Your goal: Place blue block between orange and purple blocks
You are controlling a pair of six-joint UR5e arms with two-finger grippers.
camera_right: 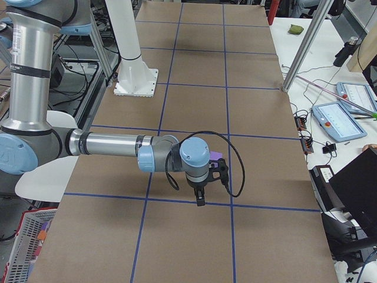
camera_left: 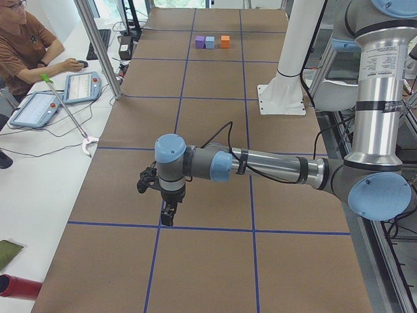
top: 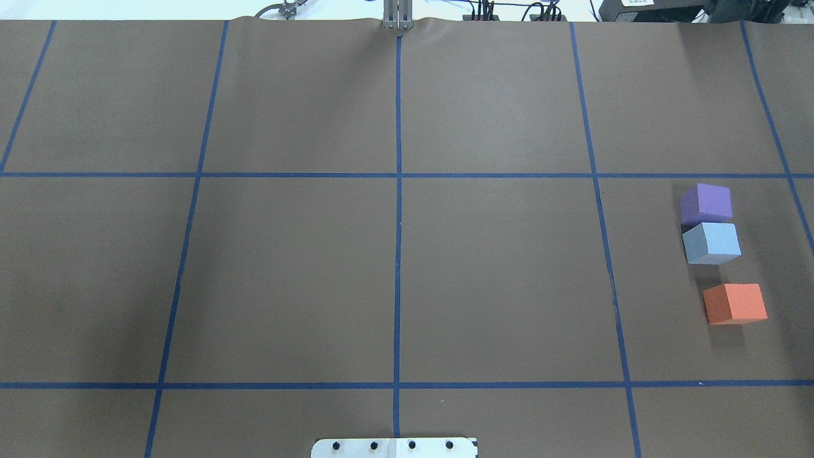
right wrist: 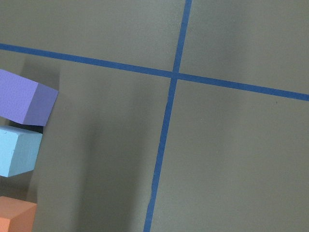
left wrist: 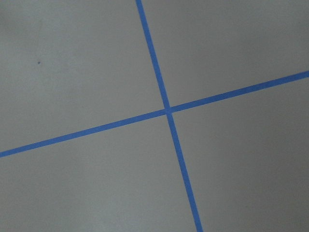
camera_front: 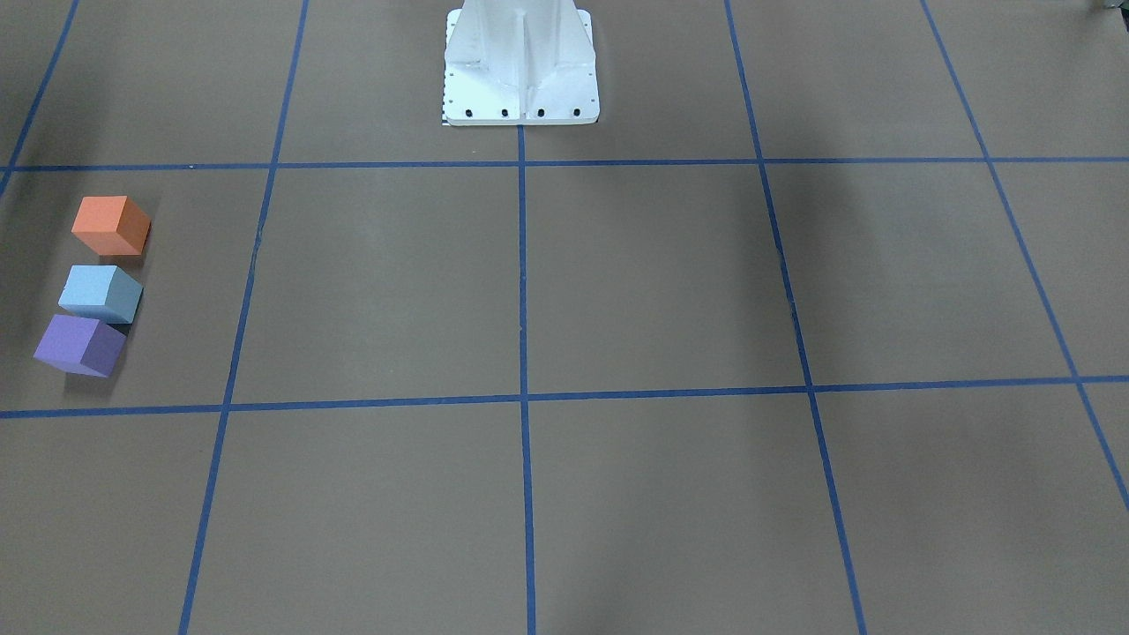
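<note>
Overhead exterior view: a pale blue foam cube sits between a purple foam cube and an orange foam cube on the brown counter, as the task wants; whether the left pincer and right pincer are wide or narrow cannot be told.

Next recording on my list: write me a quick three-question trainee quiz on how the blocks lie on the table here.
1. True or false: the blue block lies in a row between the orange block and the purple block.
2. Which neighbour is the blue block closer to? A) the orange block B) the purple block C) equally far from both
3. Fill in: all three blocks lie on the robot's ____ side of the table.

Key: 1 true; 2 B, there is a clear gap on the orange side and hardly any on the purple side; 3 right.
</note>
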